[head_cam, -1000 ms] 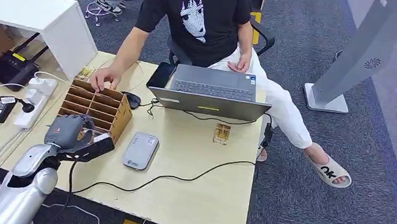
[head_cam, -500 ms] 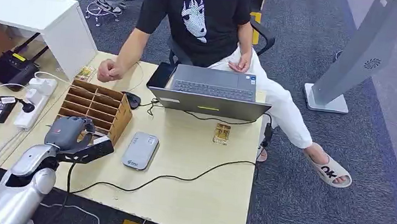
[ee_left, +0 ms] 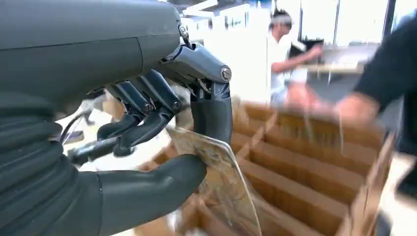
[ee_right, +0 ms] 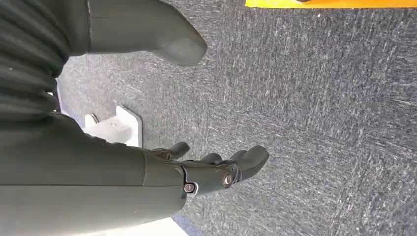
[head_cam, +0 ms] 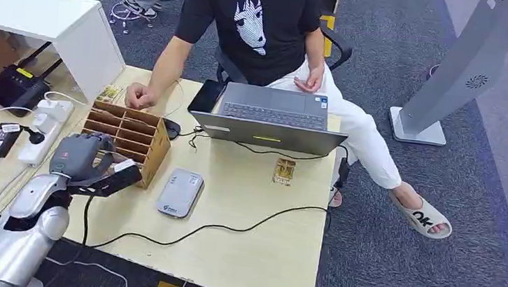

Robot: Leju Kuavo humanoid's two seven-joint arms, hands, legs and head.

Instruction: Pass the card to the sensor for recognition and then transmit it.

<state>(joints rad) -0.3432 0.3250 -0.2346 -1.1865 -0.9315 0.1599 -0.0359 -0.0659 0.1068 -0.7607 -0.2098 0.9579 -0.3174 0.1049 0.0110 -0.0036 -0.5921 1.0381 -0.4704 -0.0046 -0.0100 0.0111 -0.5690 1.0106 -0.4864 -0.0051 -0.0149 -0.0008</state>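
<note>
Left hand point(head_cam: 80, 157), lower left of the frame, pinching a card point(ee_left: 216, 169) between thumb and a finger, the other fingers point(ee_left: 142, 105) curled above it; card's pale corner point(head_cam: 124, 166) poking out from the hand toward the right. Hand poised at the near edge of the cardboard divider box point(head_cam: 129, 135), card held over its front compartments. Just right of the box, flat on the surface point(head_cam: 255, 249), a grey card reader point(head_cam: 180, 193), apart from the hand. Black cable point(head_cam: 229, 225) trailing across the surface from lower left toward the right edge. Further right, a small amber object point(head_cam: 284, 171), near the front of an open laptop point(head_cam: 271, 117). Behind the box, upper centre, a person's hand point(head_cam: 140, 95) resting on the surface beside the box's far corner; dark mouse point(head_cam: 170, 128) between box and laptop. Far left, a white power strip point(head_cam: 43, 130) with plugs and a black adapter point(head_cam: 0, 140).

Right hand point(ee_right: 216, 169) hanging over grey carpet point(ee_right: 314, 98), fingers loosely apart and gently bent, holding nothing.
</note>
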